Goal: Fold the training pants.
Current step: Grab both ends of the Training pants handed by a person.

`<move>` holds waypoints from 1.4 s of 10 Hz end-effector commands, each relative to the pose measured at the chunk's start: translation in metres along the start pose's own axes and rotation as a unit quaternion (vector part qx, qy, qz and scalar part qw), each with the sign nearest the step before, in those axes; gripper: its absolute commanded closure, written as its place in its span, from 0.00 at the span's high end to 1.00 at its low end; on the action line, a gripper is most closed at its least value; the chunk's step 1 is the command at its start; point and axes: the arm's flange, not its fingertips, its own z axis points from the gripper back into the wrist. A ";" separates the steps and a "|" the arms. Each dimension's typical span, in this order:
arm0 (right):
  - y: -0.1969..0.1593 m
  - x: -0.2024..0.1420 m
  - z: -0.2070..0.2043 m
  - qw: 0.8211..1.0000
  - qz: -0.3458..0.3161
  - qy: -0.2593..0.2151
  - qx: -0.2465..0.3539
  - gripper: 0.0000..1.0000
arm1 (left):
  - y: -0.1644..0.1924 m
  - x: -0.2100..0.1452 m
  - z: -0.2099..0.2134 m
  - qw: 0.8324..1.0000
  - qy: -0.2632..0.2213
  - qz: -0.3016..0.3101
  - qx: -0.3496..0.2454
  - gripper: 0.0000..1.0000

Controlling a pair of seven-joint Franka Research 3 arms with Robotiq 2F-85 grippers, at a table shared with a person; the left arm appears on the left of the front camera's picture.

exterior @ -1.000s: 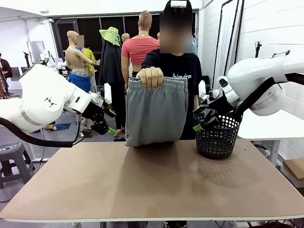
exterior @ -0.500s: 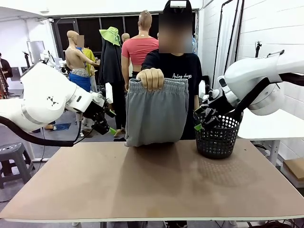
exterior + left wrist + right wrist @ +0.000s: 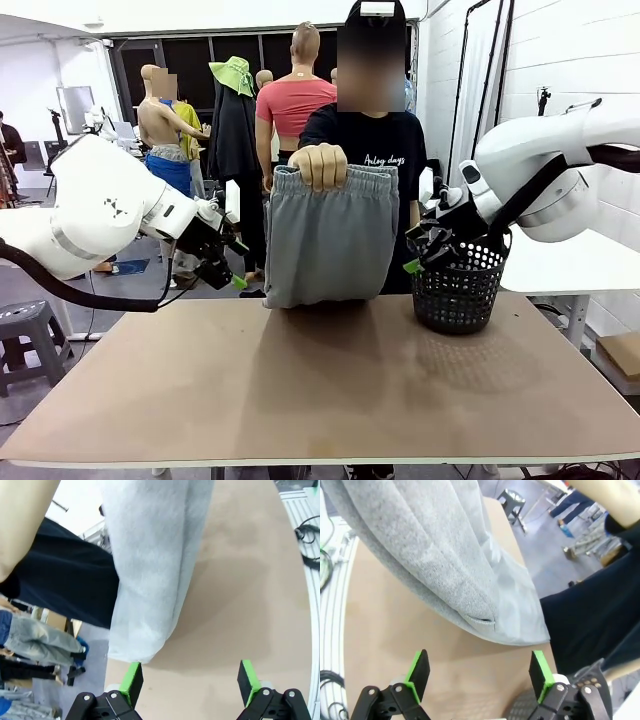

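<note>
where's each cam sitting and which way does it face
Front: between the arms, facing across the table at the person's hand holding up the training pants; both arms show.
Left wrist: on the left arm, looking along the open left gripper at the pants' lower edge.
Right wrist: likewise, open right gripper.
All share the pants and table.

Left arm [image 3: 100,215], white, jointed: enters from the left side, raised above the worktop, wrist angled down toward the middle.
Left jaws, black, two-finger: wide apart, green pads [image 3: 132,680] bare, nothing between them.
Right arm [image 3: 540,170], white, jointed: enters from the right side, elbow high, wrist reaching inward.
Right jaws, black, two-finger: wide apart, green pads [image 3: 417,674] bare, holding nothing.
</note>
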 end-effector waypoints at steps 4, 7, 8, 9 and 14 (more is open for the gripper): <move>-0.008 -0.002 -0.008 0.998 0.005 -0.061 0.024 1.00 | 0.014 -0.005 -0.009 0.989 -0.145 -0.026 0.003 1.00; -0.007 -0.002 -0.011 0.996 -0.004 -0.079 0.031 1.00 | 0.013 0.001 -0.019 0.978 -0.205 -0.028 0.000 1.00; -0.007 -0.002 -0.014 0.996 -0.001 -0.085 0.035 1.00 | 0.013 0.003 -0.021 0.977 -0.212 -0.030 0.001 1.00; -0.006 0.000 -0.017 0.994 -0.001 -0.098 0.045 1.00 | 0.013 0.006 -0.023 0.973 -0.228 -0.027 -0.006 1.00; 0.012 0.013 -0.018 0.986 0.016 -0.157 0.047 1.00 | 0.009 0.014 -0.024 0.964 -0.264 -0.009 0.015 1.00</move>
